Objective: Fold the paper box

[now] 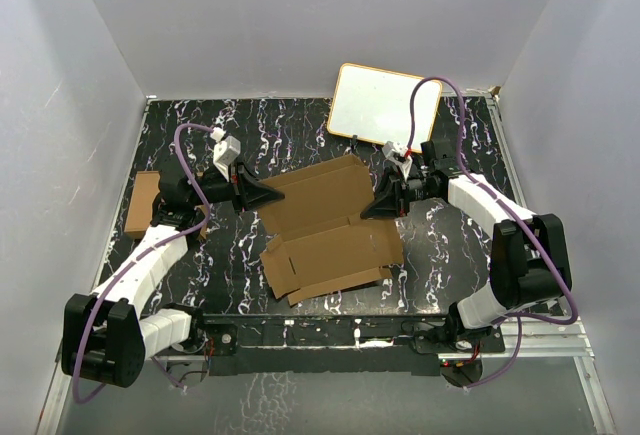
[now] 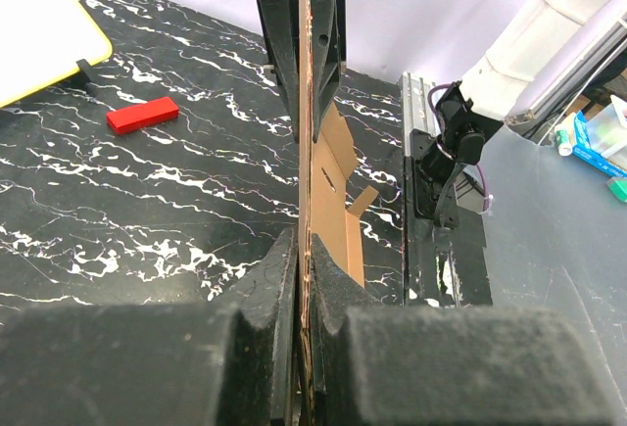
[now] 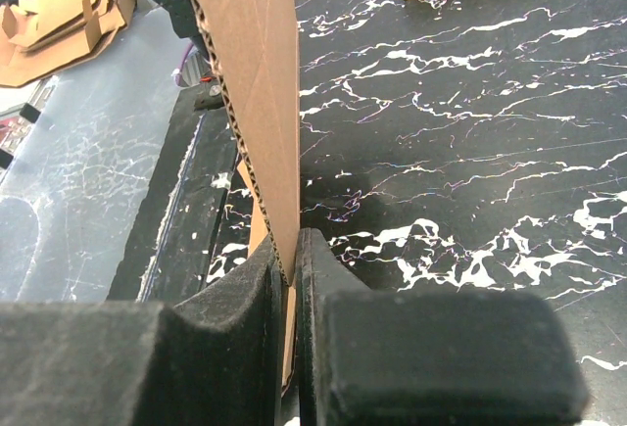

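Over the middle of the black, white-veined marble table (image 1: 200, 275), the paper box (image 1: 330, 230) is spread open as a broad sheet of plain brown corrugated cardboard. Its nearest margin is notched into short flaps and tabs. A crease runs across the middle, and a slot is cut in the near panel. I cannot tell whether that near panel touches the tabletop.

The sheet sits at the table's centre, between the two arms. The left gripper (image 1: 265, 195) is clenched on its left edge. In the left wrist view the padded fingers (image 2: 265, 289) squeeze the board, which is seen edge-on. The right gripper (image 1: 375, 207) is clamped on the opposite edge, and its fingers (image 3: 245, 289) press both faces of the fluted cardboard.

Against the table's left side lies a brown cardboard carton (image 1: 143, 203). Beyond the sheet, a small red block (image 2: 143, 115) rests on the marble near a white board with a yellow rim (image 1: 385, 103), which lies at the far edge. Plain pale grey walls (image 1: 300, 15) close in the table on three sides.
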Controlling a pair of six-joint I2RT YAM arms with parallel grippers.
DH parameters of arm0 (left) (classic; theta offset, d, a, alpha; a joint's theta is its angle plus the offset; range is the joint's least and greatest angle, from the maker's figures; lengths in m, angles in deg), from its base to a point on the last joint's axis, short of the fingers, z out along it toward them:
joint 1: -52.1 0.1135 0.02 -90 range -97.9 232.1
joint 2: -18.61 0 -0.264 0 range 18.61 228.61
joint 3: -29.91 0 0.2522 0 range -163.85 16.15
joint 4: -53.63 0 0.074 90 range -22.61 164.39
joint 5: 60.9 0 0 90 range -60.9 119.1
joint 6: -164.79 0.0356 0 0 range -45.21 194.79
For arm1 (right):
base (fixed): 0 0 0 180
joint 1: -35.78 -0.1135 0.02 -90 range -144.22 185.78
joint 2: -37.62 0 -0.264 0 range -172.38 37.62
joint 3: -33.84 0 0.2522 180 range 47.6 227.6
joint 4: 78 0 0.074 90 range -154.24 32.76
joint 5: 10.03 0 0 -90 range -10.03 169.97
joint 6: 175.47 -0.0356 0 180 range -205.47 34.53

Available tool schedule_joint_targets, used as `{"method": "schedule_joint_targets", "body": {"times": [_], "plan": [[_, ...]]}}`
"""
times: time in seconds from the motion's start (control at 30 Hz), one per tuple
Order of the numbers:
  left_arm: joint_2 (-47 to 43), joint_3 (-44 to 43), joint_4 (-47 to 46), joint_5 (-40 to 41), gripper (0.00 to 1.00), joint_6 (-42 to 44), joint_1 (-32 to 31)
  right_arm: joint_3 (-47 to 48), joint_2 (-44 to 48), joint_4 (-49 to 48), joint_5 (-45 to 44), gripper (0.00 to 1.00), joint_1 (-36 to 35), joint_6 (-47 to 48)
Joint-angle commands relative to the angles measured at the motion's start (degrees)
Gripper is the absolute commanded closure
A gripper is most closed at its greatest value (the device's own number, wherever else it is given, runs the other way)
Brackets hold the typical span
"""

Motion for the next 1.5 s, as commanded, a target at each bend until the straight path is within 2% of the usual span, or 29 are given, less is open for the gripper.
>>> {"method": "schedule_joint_targets", "body": {"times": [0.0,0.03,0.1,0.2,0.3,0.43,0.5,0.57,0.67,0.73,0.8,0.9,1.1,1.27,1.47], "plan": [[-1.0,0.0,-1.4,-0.7,1.0,0.6,0.2,0.6,0.5,-3.7,2.3,0.88,-0.5,1.0],[-1.3,0.0,-0.9,-0.4,1.0,1.0,0.2,0.9,0.6,-3.9,1.3,0.72,-0.4,0.5],[-2.0,-0.2,1.5,0.5,1.0,2.7,0.3,1.6,0.9,-3.7,-0.4,0.49,0.9,-0.3],[-3.6,-0.8,5.9,2.2,1.0,6.2,0.5,3.4,2.2,-0.6,-0.7,0.3,5.6,1.4],[-5.6,-1.3,10.1,5.9,1.0,9.8,0.8,5.9,4.9,7.3,-0.8,0.23,12.4,8.6],[-9.3,-0.6,12.3,12.2,1.0,10.1,1.2,5.9,11.0,9.4,-2.7,0.22,18.6,10.3],[-11.6,0.4,11.2,14.6,1.0,8.4,1.2,3.5,14.6,4.4,-5.1,0.22,20.0,5.1],[-14.2,1.9,10.2,17.0,1.0,7.1,1.3,0.1,18.4,-4.0,-7.5,0.22,21.1,-3.9],[-18.5,3.3,10.6,21.1,1.0,6.3,1.3,-3.3,19.4,-9.2,-9.3,0.21,23.3,-11.6],[-20.4,4.0,11.2,24.1,1.0,5.5,1.3,-8.7,20.0,-19.7,-9.2,0.27,24.9,-23.6],[-22.0,5.2,10.6,26.5,1.0,4.0,1.3,-14.7,20.5,-34.3,-9.6,0.36,25.7,-37.3],[-24.1,7.5,5.8,28.4,1.0,-1.4,1.3,-20.8,20.0,-47.7,-12.6,0.43,25.8,-49.8],[-26.9,11.3,-0.4,30.0,1.0,-8.5,1.3,-24.1,11.5,-59.3,-18.2,0.43,25.0,-65.9],[-26.9,12.1,-3.0,28.8,1.0,-11.6,1.3,-23.2,4.1,-64.0,-17.4,0.43,22.8,-69.2],[-26.3,12.9,-9.9,28.0,1.0,-18.3,1.3,-22.7,0.6,-71.5,-9.6,0.43,21.5,-73.7]]}}
